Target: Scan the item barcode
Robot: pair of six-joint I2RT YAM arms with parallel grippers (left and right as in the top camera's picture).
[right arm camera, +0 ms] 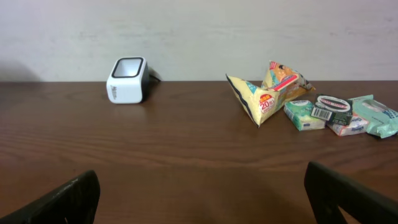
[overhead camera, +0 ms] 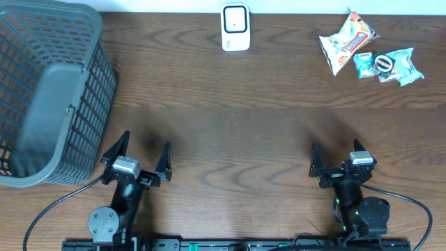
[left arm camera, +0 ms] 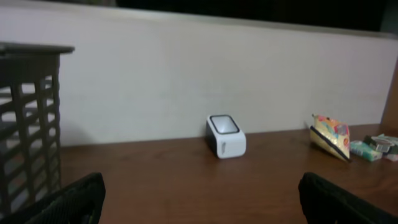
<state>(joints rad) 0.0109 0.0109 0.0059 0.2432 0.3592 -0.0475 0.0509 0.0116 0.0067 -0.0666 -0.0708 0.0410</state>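
A white barcode scanner (overhead camera: 235, 26) stands at the table's far edge, near the middle; it also shows in the left wrist view (left arm camera: 226, 135) and the right wrist view (right arm camera: 127, 79). A yellow-orange snack bag (overhead camera: 347, 42) (right arm camera: 267, 96) lies at the far right, with teal packets (overhead camera: 390, 66) (right arm camera: 373, 118) beside it, one showing a barcode label (right arm camera: 324, 112). My left gripper (overhead camera: 147, 141) (left arm camera: 200, 186) is open and holds nothing, raised at the near left. The right gripper (overhead camera: 336, 150) (right arm camera: 200, 180) is open and holds nothing at the near right, far from the items.
A large grey mesh basket (overhead camera: 49, 90) (left arm camera: 31, 124) fills the left side, close to my left gripper. A pale wall runs behind the table's far edge. Bare wooden tabletop (overhead camera: 237, 125) lies between the grippers and the scanner.
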